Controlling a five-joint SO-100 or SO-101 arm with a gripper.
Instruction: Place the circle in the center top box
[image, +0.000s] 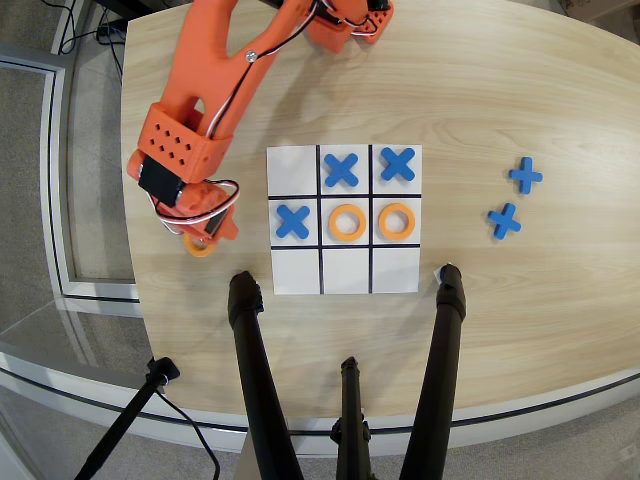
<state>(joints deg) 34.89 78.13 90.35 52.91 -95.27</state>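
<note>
An orange circle (199, 245) lies on the wood left of the white board (294, 272), and only its lower edge shows under my gripper (204, 233). The orange arm (200, 80) reaches down from the table's top edge and covers the spot just above that circle. The wrist hides the fingers, so their state is unclear. Two more orange circles (347, 222) (397, 222) sit in the middle and right cells of the middle row. Blue crosses (341, 170) (398, 164) (292, 221) fill three cells. The center top box (346, 270), the middle cell of the lower edge row in this view, is plain white.
Two loose blue crosses (525, 175) (504, 220) lie on the wood right of the board. Black tripod legs (256, 380) (440, 360) (348, 420) rise over the table's near edge below the board. The table's left edge (130, 200) runs close to the gripper.
</note>
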